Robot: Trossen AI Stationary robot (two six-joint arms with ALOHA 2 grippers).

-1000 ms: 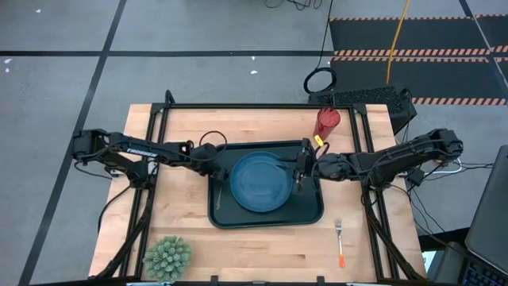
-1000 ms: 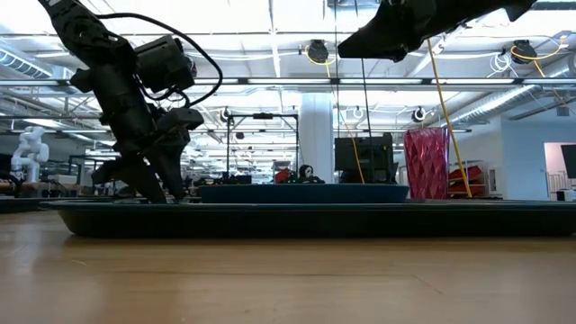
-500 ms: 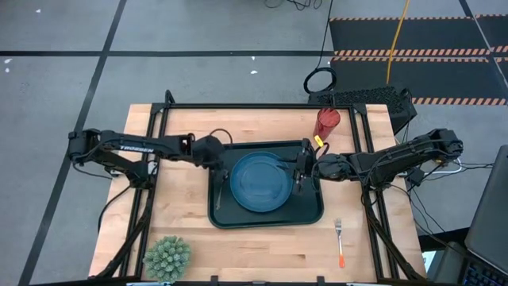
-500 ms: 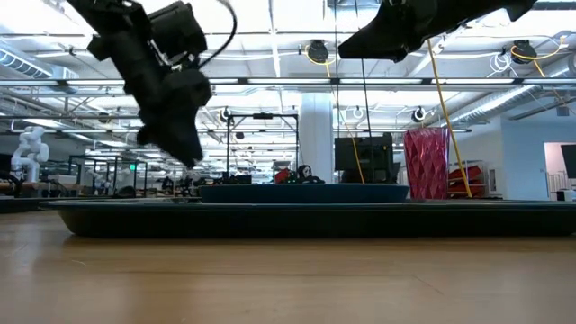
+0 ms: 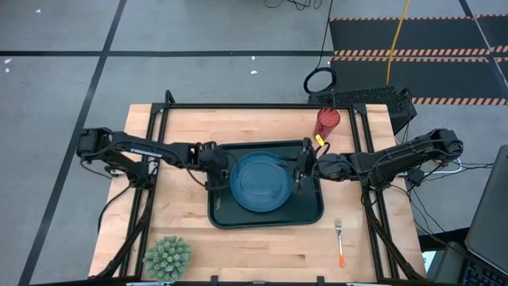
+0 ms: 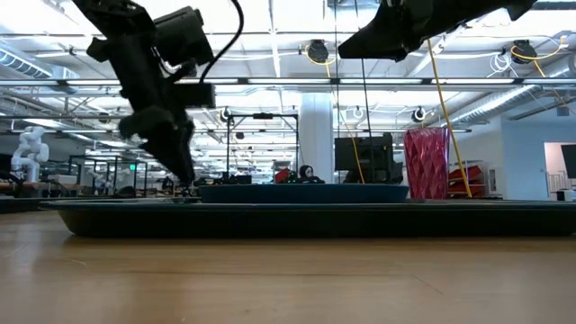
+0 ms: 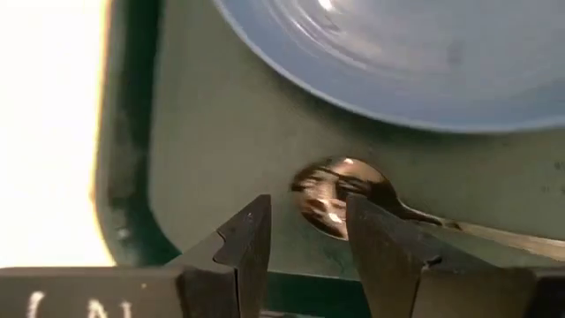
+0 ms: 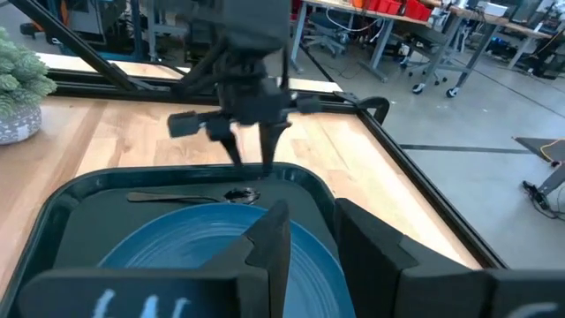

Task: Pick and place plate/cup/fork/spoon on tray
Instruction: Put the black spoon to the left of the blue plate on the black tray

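The blue plate [image 5: 260,181] lies on the dark tray [image 5: 266,222]. The shiny metal spoon [image 7: 331,190] lies flat on the tray floor between the plate and the tray's left rim; it also shows in the right wrist view [image 8: 190,197]. My left gripper [image 5: 225,164] hangs open a little above the spoon's bowl, fingers pointing down, touching nothing. My right gripper [image 5: 300,168] is open and empty above the plate's right edge. The red cup [image 5: 327,121] stands on the table beyond the tray's far right corner. The orange-handled fork [image 5: 340,242] lies on the table near the right front.
A spiky green plant [image 5: 167,256] in a pot stands at the table's near left corner. Bare wood lies to the left of the tray and along the near edge. A black frame runs along the table's far and side edges.
My left gripper has risen off the tray floor, where its spread fingertips stood a second ago. It now hangs a little above the spoon. The spoon stays lying on the tray.
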